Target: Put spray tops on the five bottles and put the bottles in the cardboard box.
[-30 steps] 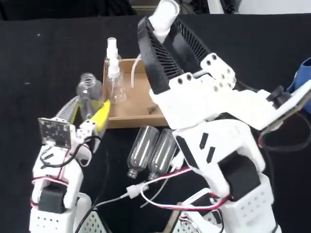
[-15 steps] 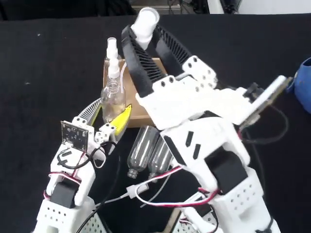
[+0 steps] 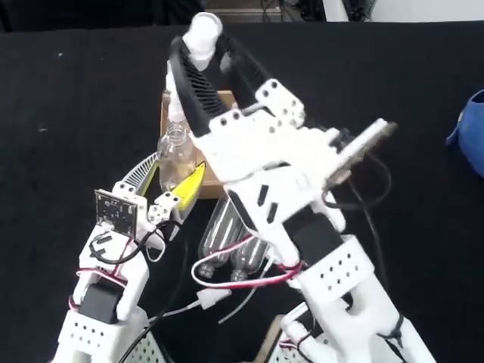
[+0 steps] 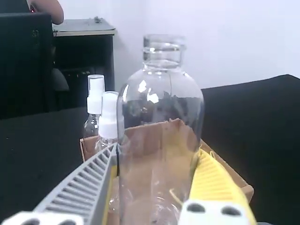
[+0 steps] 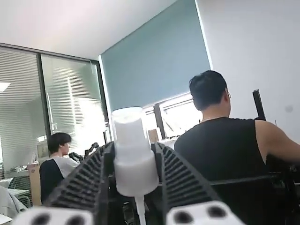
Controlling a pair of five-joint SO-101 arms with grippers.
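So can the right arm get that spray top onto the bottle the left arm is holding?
Probably yes: the bottle stands upright in the left gripper, its neck open and uncovered, with the spray top close by.

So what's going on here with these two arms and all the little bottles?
Two robot arms are fitting spray tops onto bottles. The left tool grips an open clear bottle upright by the cardboard box. The right tool holds a white spray top raised nearby, not yet on the bottle. Two capped bottles already stand in the box, and two uncapped bottles lie on the table between the arms.
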